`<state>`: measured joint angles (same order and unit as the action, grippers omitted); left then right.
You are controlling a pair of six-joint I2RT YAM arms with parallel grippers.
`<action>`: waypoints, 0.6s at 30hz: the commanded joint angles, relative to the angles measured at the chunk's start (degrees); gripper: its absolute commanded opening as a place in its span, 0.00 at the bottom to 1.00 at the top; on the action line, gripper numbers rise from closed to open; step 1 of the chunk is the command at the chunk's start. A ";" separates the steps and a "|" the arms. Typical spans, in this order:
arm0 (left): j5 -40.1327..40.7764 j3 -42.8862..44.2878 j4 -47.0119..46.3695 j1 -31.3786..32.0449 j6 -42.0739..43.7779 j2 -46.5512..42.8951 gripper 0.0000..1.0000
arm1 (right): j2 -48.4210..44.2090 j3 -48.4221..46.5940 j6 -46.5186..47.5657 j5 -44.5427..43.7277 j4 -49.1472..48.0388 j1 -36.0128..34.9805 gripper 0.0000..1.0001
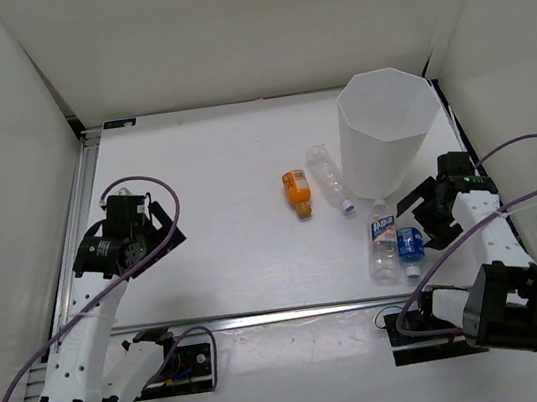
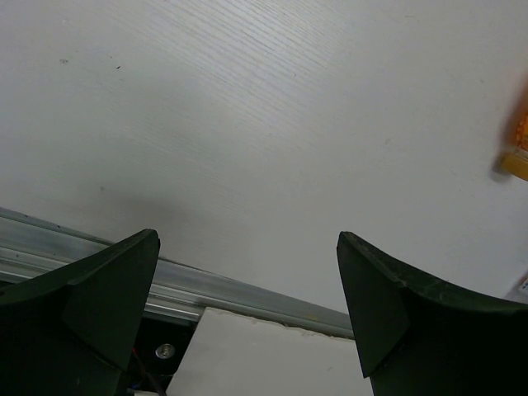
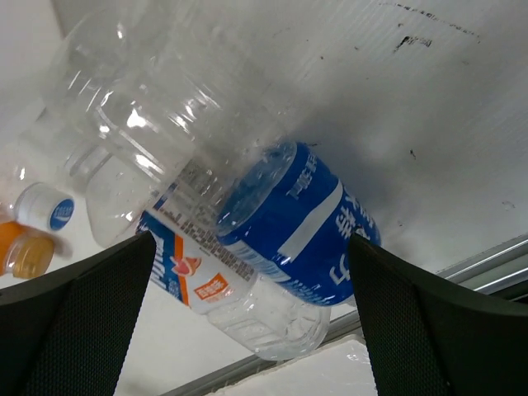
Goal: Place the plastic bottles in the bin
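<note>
The white faceted bin (image 1: 389, 127) stands at the back right. Left of it lie the orange bottle (image 1: 297, 193) and a clear bottle with a white cap (image 1: 328, 178). Nearer the front lie a clear bottle with a blue-white label (image 1: 384, 242) and the short blue-labelled bottle (image 1: 410, 243), side by side. My right gripper (image 1: 427, 218) is open just right of those two. In the right wrist view (image 3: 252, 318) both bottles (image 3: 305, 223) (image 3: 194, 272) show between its spread fingers, untouched. My left gripper (image 1: 156, 226) (image 2: 247, 285) is open and empty at the far left.
White walls enclose the table on three sides. An aluminium rail (image 1: 285, 312) runs along the near edge, and another (image 1: 82, 204) along the left. The orange bottle's edge (image 2: 518, 144) shows at the right of the left wrist view. Purple cables loop from both arms.
</note>
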<state>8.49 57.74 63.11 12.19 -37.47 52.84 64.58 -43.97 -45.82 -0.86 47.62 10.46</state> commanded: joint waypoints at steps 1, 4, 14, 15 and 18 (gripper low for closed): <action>-0.76 0.01 -1.32 0.30 0.47 0.25 1.00 | 2.13 0.46 -1.55 -1.25 -2.44 -0.18 1.00; -0.76 0.01 -1.85 0.30 0.47 1.47 1.00 | 5.20 -0.06 -2.77 -1.86 -2.44 -0.18 1.00; -0.76 1.76 -2.38 0.30 0.47 4.47 1.00 | 13.64 -2.96 -7.53 -3.62 2.30 0.53 0.85; -0.76 1.77 -2.38 0.30 0.47 4.47 1.00 | 14.34 -3.58 -9.27 -5.97 3.44 0.53 0.76; -1.28 1.77 -2.91 0.30 -0.14 5.60 1.00 | 13.57 -6.13 -10.51 -8.88 8.10 1.58 0.63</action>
<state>8.03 57.82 61.54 12.19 -37.50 58.11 79.02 -46.68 -53.49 -5.23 50.46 11.05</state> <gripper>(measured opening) 0.996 0.728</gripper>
